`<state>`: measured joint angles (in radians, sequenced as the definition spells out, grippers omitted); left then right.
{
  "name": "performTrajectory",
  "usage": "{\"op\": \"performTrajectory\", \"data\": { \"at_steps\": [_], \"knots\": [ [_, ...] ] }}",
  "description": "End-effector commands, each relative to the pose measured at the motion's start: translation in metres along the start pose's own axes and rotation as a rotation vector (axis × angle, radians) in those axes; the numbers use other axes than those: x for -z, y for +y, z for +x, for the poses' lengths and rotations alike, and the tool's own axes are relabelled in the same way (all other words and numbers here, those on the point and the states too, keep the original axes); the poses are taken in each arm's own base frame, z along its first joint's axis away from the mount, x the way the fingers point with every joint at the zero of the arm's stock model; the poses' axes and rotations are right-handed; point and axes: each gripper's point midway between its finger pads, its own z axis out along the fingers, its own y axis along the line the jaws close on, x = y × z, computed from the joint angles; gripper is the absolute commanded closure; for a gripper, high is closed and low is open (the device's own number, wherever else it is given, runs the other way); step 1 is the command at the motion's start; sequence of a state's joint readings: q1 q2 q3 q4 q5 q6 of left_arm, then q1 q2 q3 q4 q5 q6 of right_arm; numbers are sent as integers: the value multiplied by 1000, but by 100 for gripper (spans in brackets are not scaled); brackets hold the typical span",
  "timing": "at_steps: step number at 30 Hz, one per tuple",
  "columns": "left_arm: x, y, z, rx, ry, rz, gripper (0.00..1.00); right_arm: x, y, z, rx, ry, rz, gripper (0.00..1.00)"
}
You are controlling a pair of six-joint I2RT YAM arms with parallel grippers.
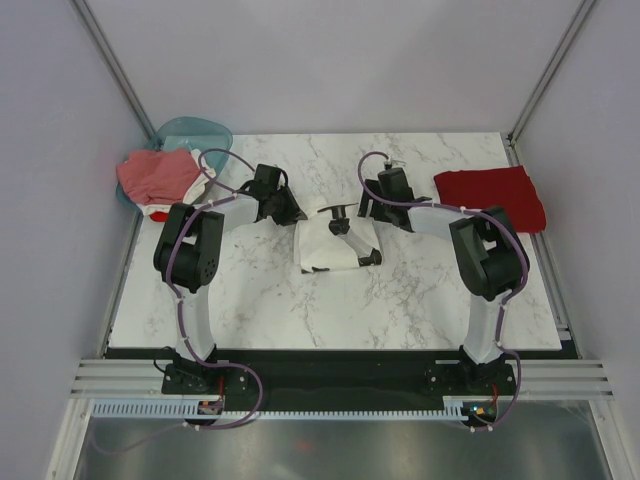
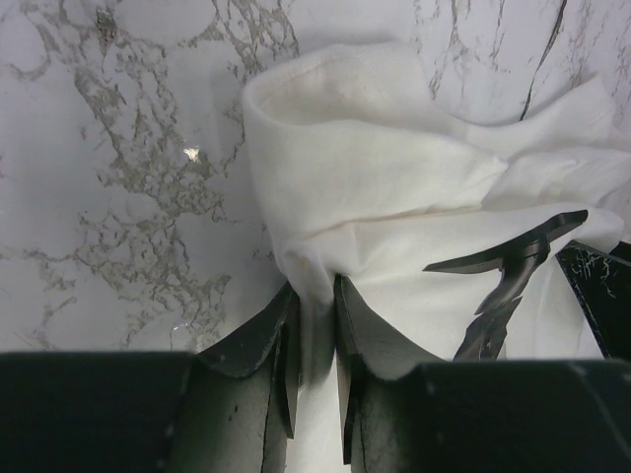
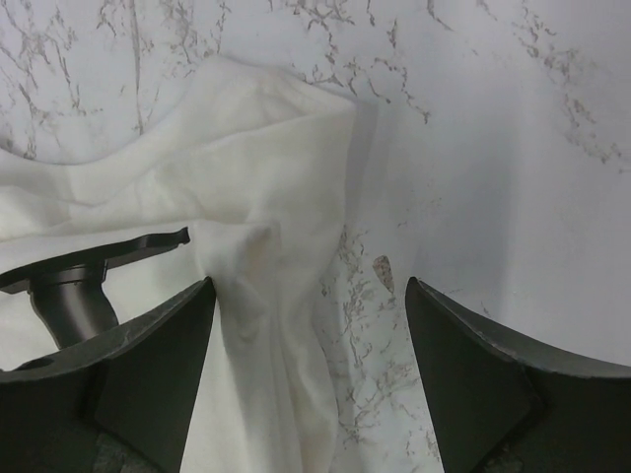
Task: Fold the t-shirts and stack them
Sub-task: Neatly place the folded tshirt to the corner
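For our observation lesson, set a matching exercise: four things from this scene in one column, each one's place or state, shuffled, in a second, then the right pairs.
1 white t-shirt
2 dark red t-shirt
3 pinkish-red t-shirt
4 right tool

A draped over the teal basket
B open
C folded, at the far right
D pinched by the left tool

Pairs: 1-D, 2-C, 3-A, 4-B

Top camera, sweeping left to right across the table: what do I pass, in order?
pinkish-red t-shirt → left gripper → white t-shirt → right gripper → dark red t-shirt
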<state>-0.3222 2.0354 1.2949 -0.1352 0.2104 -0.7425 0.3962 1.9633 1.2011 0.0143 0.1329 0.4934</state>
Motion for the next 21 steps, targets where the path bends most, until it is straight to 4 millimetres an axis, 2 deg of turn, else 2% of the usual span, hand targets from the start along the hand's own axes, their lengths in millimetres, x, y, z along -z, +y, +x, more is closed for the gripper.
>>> {"op": "performTrajectory", "data": {
  "at_steps": [1, 3, 4, 6, 8, 9, 10, 13, 15, 16, 18, 21],
  "knots": [
    [1, 10, -1, -34, 4, -52, 75, 16, -5, -36, -20, -95, 15, 13],
    [1, 10, -1, -29, 3, -53, 75, 26, -13, -42, -12, -124, 40, 13],
    [2, 9, -1, -26, 7, -48, 75, 37, -18, -55, -13, -171, 68, 13],
    [2, 9, -2, -23, 8, -47, 75, 43, -29, -60, -4, -192, 114, 14],
    [3, 10, -1, -22, 10, -49, 75, 50, -42, -73, -9, -229, 183, 15],
    [3, 10, -1, -18, 10, -48, 75, 51, -53, -72, -7, -214, 229, 16],
    [3, 9, -1, -20, 13, -45, 75, 49, -62, -79, -9, -220, 267, 17],
    [3, 7, 1, -14, 23, -36, 75, 45, -99, -80, 6, -196, 436, 18],
    [3, 7, 1, -14, 23, -36, 75, 41, -127, -72, 18, -153, 545, 16],
    [4, 7, 1, -13, 23, -34, 75, 40, -132, -76, 23, -151, 564, 15],
    [3, 7, 2, -12, 25, -35, 75, 36, -152, -69, 41, -116, 641, 14],
    [3, 7, 3, -10, 28, -33, 75, 32, -167, -70, 80, -83, 724, 13]
  ]
}}
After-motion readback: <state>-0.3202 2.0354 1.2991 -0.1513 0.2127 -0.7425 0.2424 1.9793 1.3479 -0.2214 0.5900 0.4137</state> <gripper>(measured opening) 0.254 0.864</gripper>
